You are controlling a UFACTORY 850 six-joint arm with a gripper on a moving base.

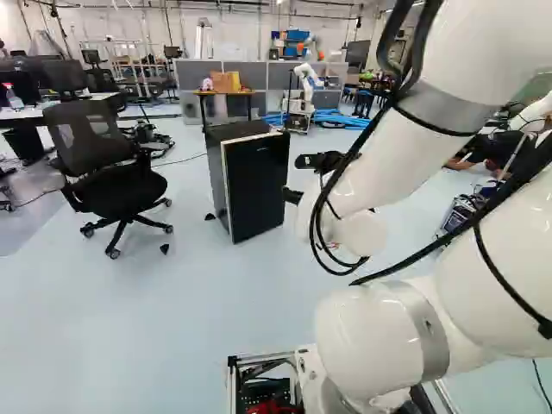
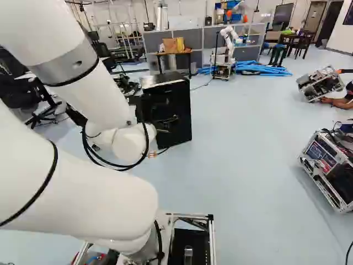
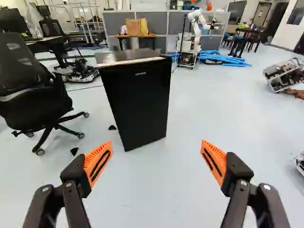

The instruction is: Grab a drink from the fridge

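Ahead of the white arm (image 1: 395, 168), a black fridge (image 3: 137, 104) stands upright on the floor (image 1: 164, 310), door closed, apart from the hand (image 1: 295, 178). Hand open, two orange-padded fingers (image 3: 98, 165) spread wide. Black office chair (image 1: 103, 164) to left of fridge; far side, a surface (image 3: 153, 36) carries brown and yellow items (image 3: 134, 27), with another robot (image 3: 195, 21) to its right.

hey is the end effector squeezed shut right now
No, the end effector is open, its two orange pads standing wide apart with bare floor visible between them.
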